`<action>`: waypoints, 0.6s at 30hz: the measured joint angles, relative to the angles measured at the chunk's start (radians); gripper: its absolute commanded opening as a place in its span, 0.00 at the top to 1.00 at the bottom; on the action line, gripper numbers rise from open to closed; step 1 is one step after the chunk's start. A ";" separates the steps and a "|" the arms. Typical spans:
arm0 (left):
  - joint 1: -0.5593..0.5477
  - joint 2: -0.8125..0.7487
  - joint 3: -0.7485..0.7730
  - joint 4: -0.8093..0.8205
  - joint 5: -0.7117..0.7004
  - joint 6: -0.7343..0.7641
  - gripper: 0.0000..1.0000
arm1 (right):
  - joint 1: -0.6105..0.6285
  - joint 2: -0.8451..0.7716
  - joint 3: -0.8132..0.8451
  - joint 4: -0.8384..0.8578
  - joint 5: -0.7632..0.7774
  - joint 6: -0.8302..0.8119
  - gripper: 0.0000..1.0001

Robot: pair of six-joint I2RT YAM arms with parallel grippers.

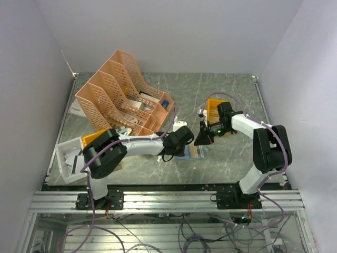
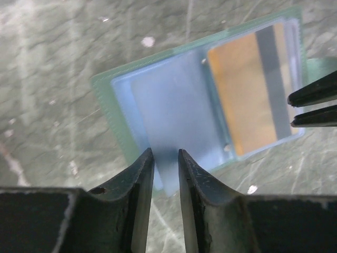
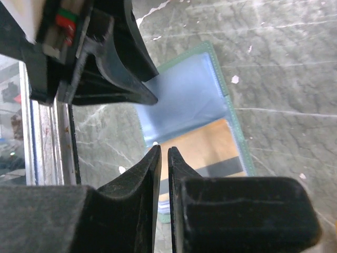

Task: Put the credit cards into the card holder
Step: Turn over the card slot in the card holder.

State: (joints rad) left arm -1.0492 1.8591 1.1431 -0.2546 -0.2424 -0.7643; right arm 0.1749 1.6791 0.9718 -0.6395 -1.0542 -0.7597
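Card holder (image 1: 191,154) lies open on the table (image 1: 231,100) in the top view, between the left gripper (image 1: 182,141) and the right gripper (image 1: 203,137), both close over it.

Left wrist view: the jaws stand narrow, and the holder's empty left pocket lies under the gap. A tan card (image 2: 242,95) sits in the right pocket.

Right wrist view: the jaws are almost closed, just above the holder's edge beside the tan card.
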 measured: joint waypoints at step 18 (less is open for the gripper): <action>0.005 -0.561 -0.150 -0.288 -0.187 -0.009 0.56 | 0.063 -0.018 0.000 0.026 0.043 0.019 0.86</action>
State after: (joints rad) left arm -1.0443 1.2980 0.9928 -0.5430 -0.4297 -0.7731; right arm 0.2375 1.6611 0.9722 -0.6136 -1.0115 -0.7403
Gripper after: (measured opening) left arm 0.415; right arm 0.132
